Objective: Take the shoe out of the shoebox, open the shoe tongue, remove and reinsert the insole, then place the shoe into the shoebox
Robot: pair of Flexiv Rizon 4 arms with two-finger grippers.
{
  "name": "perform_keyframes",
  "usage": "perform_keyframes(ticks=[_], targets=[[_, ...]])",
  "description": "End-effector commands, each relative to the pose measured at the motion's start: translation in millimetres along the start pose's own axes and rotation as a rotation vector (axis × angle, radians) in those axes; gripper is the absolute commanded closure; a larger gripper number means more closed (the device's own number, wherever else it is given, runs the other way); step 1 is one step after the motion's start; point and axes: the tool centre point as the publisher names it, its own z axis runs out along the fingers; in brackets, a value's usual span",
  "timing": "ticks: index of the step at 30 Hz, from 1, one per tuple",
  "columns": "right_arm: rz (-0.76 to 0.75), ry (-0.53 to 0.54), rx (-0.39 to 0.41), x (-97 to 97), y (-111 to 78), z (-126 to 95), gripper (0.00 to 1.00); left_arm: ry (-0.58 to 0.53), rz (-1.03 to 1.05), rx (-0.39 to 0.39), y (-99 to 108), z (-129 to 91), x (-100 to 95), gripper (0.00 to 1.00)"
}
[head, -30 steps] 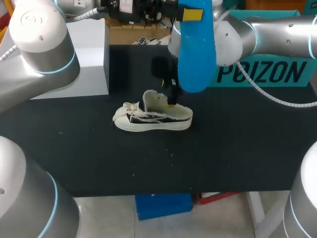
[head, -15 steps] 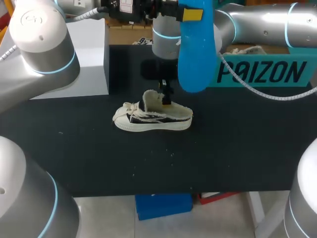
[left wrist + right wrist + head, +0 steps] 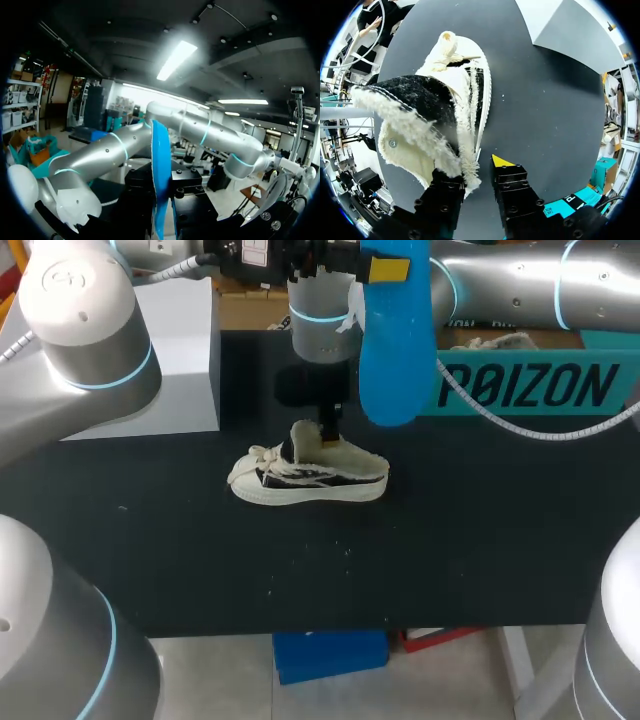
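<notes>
Right gripper (image 3: 480, 170): fingers apart; we are hooking the shoe (image 3: 310, 480) collar open.
Left gripper (image 3: 162, 197): clamped on insole (image 3: 395, 340).
Care: feed toe-first.

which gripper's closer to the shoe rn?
Right. The right gripper sits at the shoe's opening, one finger against its fleecy lining. The left gripper is up off the table, gripping the blue insole, clear of the shoe.

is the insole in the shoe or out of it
Out: the left gripper holds the blue insole up in the air, clear of the shoe on the table.
</notes>
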Motion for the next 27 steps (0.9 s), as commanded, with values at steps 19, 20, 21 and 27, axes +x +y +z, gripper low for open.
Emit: perform_keyframes(ticks=[19, 20, 21, 27], targets=[[0.478, 0.053, -0.057, -11.4, -52.1, -35.7, 1.00, -0.005, 0.001, 0.002, 0.6, 1.7, 0.0, 1.00], [0.524, 0.062, -0.056, -11.3, -57.2, -37.7, 1.00, -0.005, 0.001, 0.002, 0.6, 1.7, 0.0, 1.00], [0.556, 0.061, -0.055, -10.7, -60.6, -39.0, 1.00, -0.005, 0.001, 0.002, 0.6, 1.7, 0.0, 1.00], [0.981, 0.097, -0.047, -10.4, -89.1, -43.0, 1.00, -0.005, 0.001, 0.002, 0.6, 1.7, 0.0, 1.00]])
